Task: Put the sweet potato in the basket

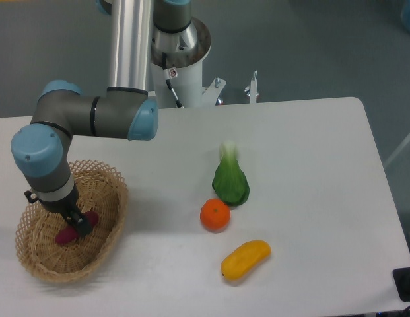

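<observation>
Gripper (78, 223): low inside the basket (33, 261), letting go of the sweet potato (66, 234).
Sweet potato: on the basket floor, left of the table (310, 152).
Progress: carried in; letting go is under way and withdrawing remains.
</observation>
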